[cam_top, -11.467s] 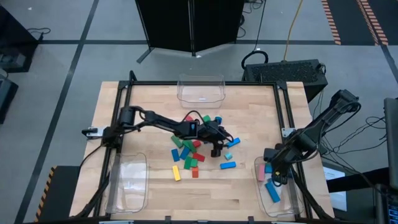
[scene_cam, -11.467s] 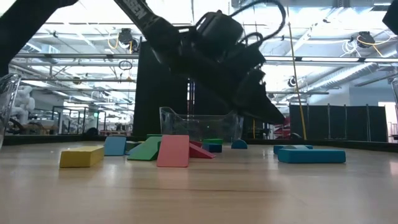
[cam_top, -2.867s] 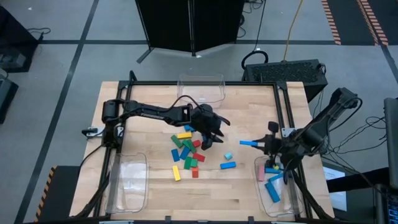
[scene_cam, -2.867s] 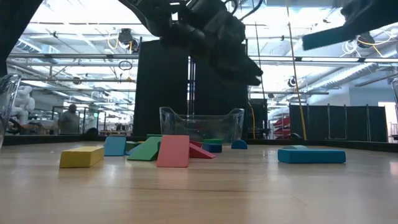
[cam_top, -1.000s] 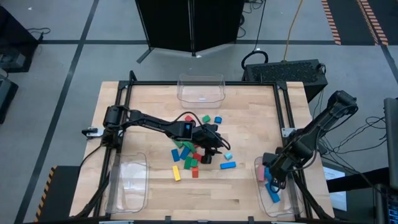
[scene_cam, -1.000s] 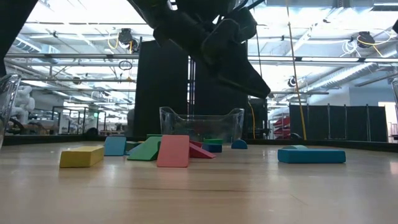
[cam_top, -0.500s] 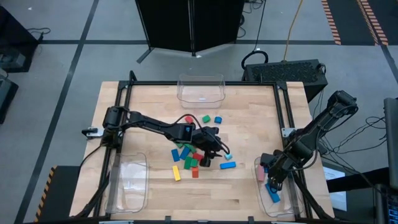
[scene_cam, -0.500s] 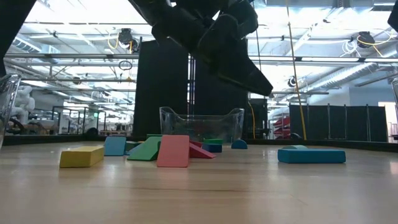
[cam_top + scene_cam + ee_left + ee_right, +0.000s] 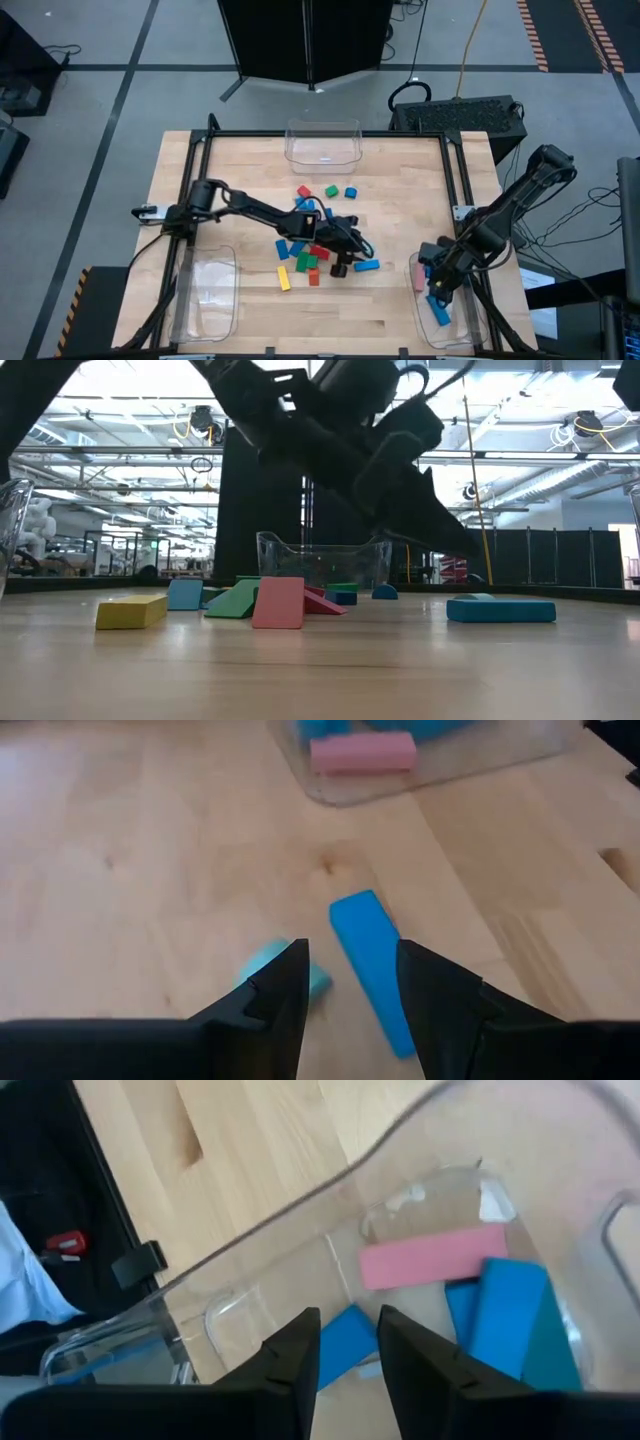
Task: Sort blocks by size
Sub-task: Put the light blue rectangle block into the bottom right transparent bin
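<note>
**Left gripper over a long blue bar, right gripper above the right bin**

Taking the pile of blocks (image 9: 305, 250) at the table's middle as the landmark: it holds small solid pieces in blue, green, red and yellow, with a yellow bar (image 9: 284, 278) on its near left edge. Three more pieces lie just behind it: red, green and a blue cube (image 9: 350, 192). The left gripper (image 9: 348, 982) hangs at the pile's right edge, fingers apart and empty, above a long blue bar (image 9: 372, 963) and a small cyan cube (image 9: 272, 970). Well right of the pile, the right gripper (image 9: 347, 1342) hovers over a clear bin (image 9: 417, 300), fingers narrowly apart, holding nothing. Inside lie a pink bar (image 9: 432, 1256) and several blue bars (image 9: 500, 1320)
</note>
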`<state>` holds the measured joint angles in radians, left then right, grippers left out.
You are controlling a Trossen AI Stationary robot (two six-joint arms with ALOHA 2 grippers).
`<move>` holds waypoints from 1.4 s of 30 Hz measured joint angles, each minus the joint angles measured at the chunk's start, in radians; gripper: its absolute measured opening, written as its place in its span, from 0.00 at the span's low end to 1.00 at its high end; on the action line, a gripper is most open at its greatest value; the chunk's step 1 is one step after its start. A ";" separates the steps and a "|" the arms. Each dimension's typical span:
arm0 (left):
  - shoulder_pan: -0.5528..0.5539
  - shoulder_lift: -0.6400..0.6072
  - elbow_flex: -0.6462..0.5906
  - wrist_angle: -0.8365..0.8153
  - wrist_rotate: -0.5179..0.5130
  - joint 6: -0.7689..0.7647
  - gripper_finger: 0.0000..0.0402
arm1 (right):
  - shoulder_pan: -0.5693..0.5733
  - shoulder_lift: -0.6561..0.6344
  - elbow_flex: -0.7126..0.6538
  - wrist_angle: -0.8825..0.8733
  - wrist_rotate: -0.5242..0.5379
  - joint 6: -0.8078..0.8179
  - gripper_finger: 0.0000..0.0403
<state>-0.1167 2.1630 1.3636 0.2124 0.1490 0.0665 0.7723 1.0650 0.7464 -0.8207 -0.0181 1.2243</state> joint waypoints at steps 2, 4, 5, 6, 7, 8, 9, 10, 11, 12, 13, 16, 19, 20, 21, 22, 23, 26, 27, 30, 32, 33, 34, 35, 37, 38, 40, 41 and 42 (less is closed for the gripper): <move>-0.012 0.011 0.000 -0.007 0.000 -0.041 0.38 | -0.002 -0.018 0.000 -0.002 0.032 -0.025 0.23; -0.029 0.023 0.000 -0.020 -0.012 -0.059 0.40 | -0.008 -0.039 0.000 -0.002 0.072 -0.043 0.23; -0.039 0.029 0.000 -0.027 -0.036 -0.060 0.42 | -0.009 -0.051 0.000 -0.004 0.094 -0.048 0.23; -0.049 0.034 0.000 -0.039 -0.069 -0.061 0.44 | -0.010 -0.062 0.000 -0.005 0.112 -0.052 0.23; -0.058 0.039 0.000 -0.039 -0.102 -0.061 0.46 | -0.011 -0.074 0.000 -0.005 0.132 -0.056 0.23; -0.067 0.042 0.000 -0.036 -0.127 -0.061 0.49 | -0.013 -0.085 0.000 -0.005 0.148 -0.059 0.23; -0.074 0.042 0.000 -0.039 -0.150 -0.062 0.52 | -0.013 -0.095 0.000 -0.005 0.162 -0.061 0.23; -0.080 0.042 0.000 -0.040 -0.169 -0.065 0.55 | -0.013 -0.104 0.000 -0.007 0.176 -0.062 0.23; -0.084 0.043 0.000 -0.039 -0.188 -0.069 0.59 | -0.013 -0.112 0.000 -0.007 0.183 -0.062 0.23; -0.089 0.043 0.000 -0.040 -0.208 -0.079 0.62 | -0.013 -0.118 0.000 -0.007 0.192 -0.062 0.23; -0.090 0.043 0.000 -0.039 -0.228 -0.084 0.65 | -0.013 -0.124 0.000 -0.008 0.199 -0.062 0.23; -0.093 0.043 0.000 -0.033 -0.234 -0.085 0.73 | -0.013 -0.132 0.000 -0.007 0.203 -0.062 0.23; -0.093 0.051 0.000 -0.033 -0.224 -0.072 0.77 | -0.013 -0.132 0.000 -0.007 0.203 -0.062 0.23; -0.093 0.052 0.000 -0.038 -0.216 -0.057 0.78 | -0.013 -0.132 0.000 -0.007 0.203 -0.062 0.23; -0.093 0.053 0.000 -0.040 -0.207 -0.054 0.78 | -0.013 -0.132 0.000 -0.007 0.203 -0.062 0.23; -0.093 0.053 0.000 -0.039 -0.201 -0.046 0.78 | -0.013 -0.132 0.000 -0.007 0.203 -0.062 0.23; -0.093 0.053 0.000 -0.037 -0.194 -0.034 0.77 | -0.013 -0.132 0.000 -0.007 0.203 -0.064 0.23; -0.093 0.052 0.000 -0.032 -0.175 -0.030 0.74 | -0.013 -0.132 0.000 -0.007 0.203 -0.066 0.23; -0.093 0.052 0.000 -0.029 -0.165 -0.030 0.73 | -0.013 -0.132 0.000 -0.007 0.203 -0.066 0.23; -0.093 0.052 0.000 -0.016 -0.150 -0.030 0.70 | -0.013 -0.132 0.000 -0.007 0.203 -0.066 0.23; -0.093 0.052 0.000 -0.016 -0.150 -0.027 0.67 | -0.013 -0.132 0.000 -0.007 0.203 -0.065 0.23; -0.093 0.052 0.000 -0.014 -0.150 -0.027 0.66 | -0.013 -0.132 0.000 -0.006 0.203 -0.064 0.23; -0.093 0.052 0.000 -0.007 -0.150 -0.027 0.65 | -0.013 -0.132 0.000 -0.006 0.203 -0.064 0.23; -0.093 0.052 0.000 -0.002 -0.150 -0.026 0.64 | -0.013 -0.132 0.000 -0.006 0.203 -0.063 0.23; -0.093 0.052 0.000 -0.002 -0.150 -0.026 0.61 | -0.013 -0.132 0.000 -0.006 0.203 -0.062 0.23; -0.093 0.055 0.000 -0.002 -0.150 -0.026 0.60 | -0.013 -0.132 0.000 -0.006 0.203 -0.062 0.23; -0.092 0.061 0.000 0.003 -0.150 -0.026 0.58 | -0.013 -0.132 0.000 -0.005 0.203 -0.062 0.23; -0.091 0.064 0.000 0.004 -0.149 -0.026 0.57 | -0.013 -0.132 0.000 -0.006 0.203 -0.062 0.23; -0.089 0.072 0.000 0.017 -0.146 -0.026 0.56 | -0.013 -0.132 0.000 -0.006 0.203 -0.063 0.23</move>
<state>-0.2058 2.2352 1.3635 0.2296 0.0031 0.0404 0.7597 0.9329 0.7464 -0.8268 0.1852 1.1612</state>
